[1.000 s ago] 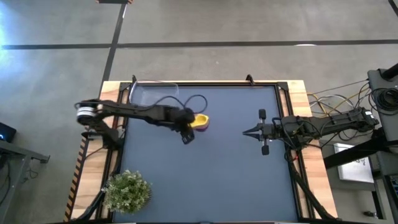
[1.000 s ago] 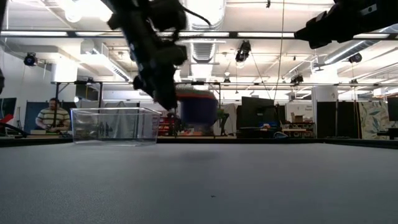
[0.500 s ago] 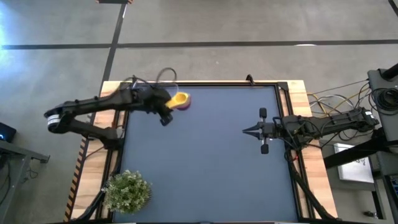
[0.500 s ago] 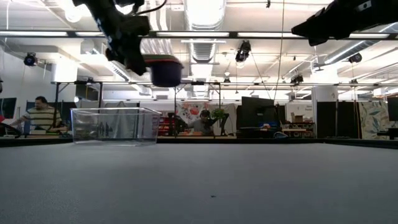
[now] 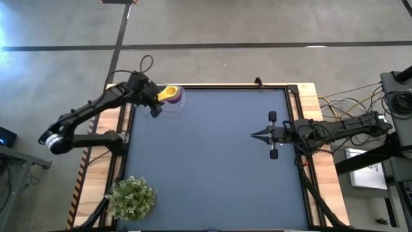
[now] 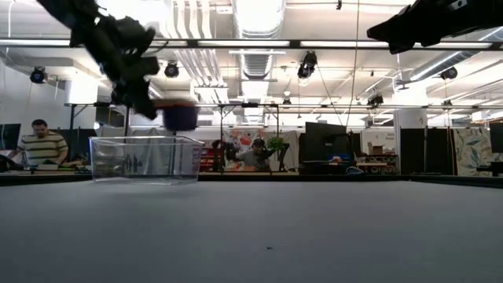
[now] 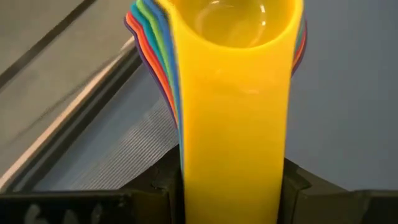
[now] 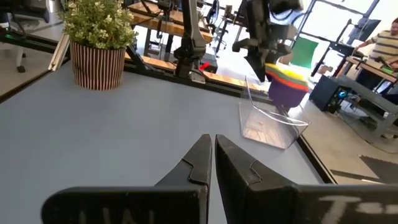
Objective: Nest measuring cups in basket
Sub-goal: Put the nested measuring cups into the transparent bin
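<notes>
The measuring cups (image 5: 170, 94) are nested in one stack with the yellow one on top; red, green, blue and purple rims fan out beneath it (image 7: 152, 56). My left gripper (image 5: 156, 102) is shut on the stack and carries it above the clear basket (image 6: 145, 159) at the table's far left corner. In the low view the stack (image 6: 179, 116) hangs just over the basket's rim. The basket (image 8: 272, 124) rests on its base on the table. My right gripper (image 5: 254, 136) is shut and hovers over the table's right half, away from both. My left gripper pinches the stacked handles (image 7: 233, 168) between its two fingers (image 7: 297, 186), one on each side edge. The fingers run along the handles, with the bowls (image 7: 236, 25) pointing away from the wrist. The stack is lifted clear, over the basket.
A small bushy plant in a striped pot (image 5: 132, 198) stands at the near left corner. The dark mat (image 5: 219, 167) between the arms holds nothing else. People sit at desks in the room beyond the far edge (image 6: 39, 145).
My left gripper has carried the nested stack from the middle of the table, up and toward the far left corner, until it hangs over the basket. It stayed shut on the handles throughout.
</notes>
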You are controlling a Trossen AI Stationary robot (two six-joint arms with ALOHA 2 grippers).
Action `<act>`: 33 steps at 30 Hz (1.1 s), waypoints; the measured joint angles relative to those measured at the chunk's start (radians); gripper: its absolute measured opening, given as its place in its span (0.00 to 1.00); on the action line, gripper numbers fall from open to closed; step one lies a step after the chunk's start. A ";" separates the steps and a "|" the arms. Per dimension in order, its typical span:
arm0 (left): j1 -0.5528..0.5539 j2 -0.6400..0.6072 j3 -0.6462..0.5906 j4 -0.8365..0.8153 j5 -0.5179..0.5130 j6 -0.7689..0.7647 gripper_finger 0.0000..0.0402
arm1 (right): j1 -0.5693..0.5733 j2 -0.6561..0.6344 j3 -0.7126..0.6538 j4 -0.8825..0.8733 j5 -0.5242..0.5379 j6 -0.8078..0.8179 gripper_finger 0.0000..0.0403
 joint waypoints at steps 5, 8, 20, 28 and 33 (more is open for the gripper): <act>0.133 0.022 -0.061 0.046 0.068 0.094 0.31 | 0.000 0.000 0.000 0.000 0.000 0.006 0.03; 0.192 0.051 -0.074 0.049 0.104 0.143 0.31 | 0.000 0.000 0.000 0.005 0.005 0.006 0.03; 0.245 0.237 -0.074 0.068 0.165 0.295 0.30 | 0.000 0.022 -0.084 0.170 0.107 -0.030 0.03; 0.247 0.304 -0.059 0.077 0.155 0.312 0.30 | 0.000 0.083 -0.075 0.187 0.113 -0.037 0.03; 0.248 0.299 -0.059 0.068 0.155 0.335 0.30 | 0.000 0.124 -0.062 0.186 0.113 -0.036 0.03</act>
